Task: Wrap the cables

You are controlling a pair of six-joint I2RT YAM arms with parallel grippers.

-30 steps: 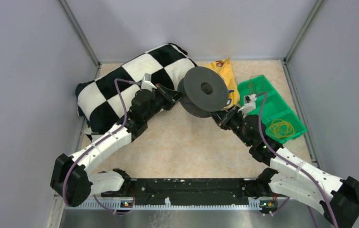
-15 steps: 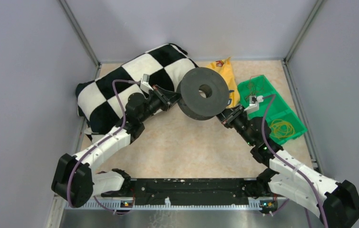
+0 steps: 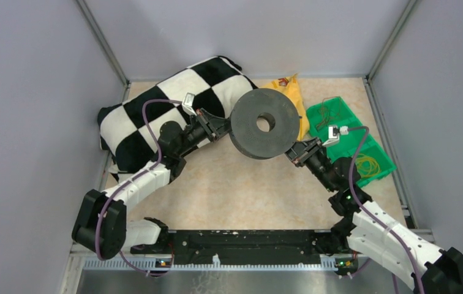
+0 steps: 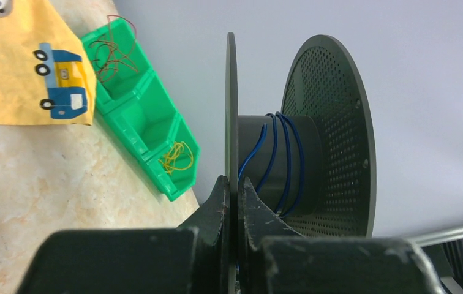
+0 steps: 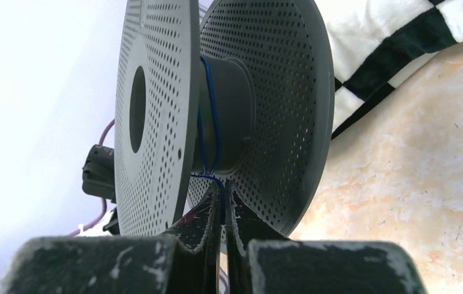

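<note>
The dark grey spool (image 3: 247, 127) is held off the table between both arms, its perforated flanges nearly level. My left gripper (image 3: 224, 127) is shut on the rim of one flange (image 4: 231, 110). A thin blue cable (image 4: 278, 162) makes a few turns round the hub; it also shows in the right wrist view (image 5: 207, 122). My right gripper (image 3: 294, 152) is at the spool's lower right, and its jaws (image 5: 223, 187) are shut on the blue cable just below the hub.
A green divided bin (image 3: 383, 158) stands at the right with a yellow cable coil (image 3: 362, 165) and dark red strands (image 3: 325, 113). A yellow bag (image 3: 290, 92) lies behind the spool. A black-and-white checked cloth (image 3: 155, 104) lies at the back left.
The spool has risen and turned its holed face more towards the top camera. Both grippers have risen a little and turned.
</note>
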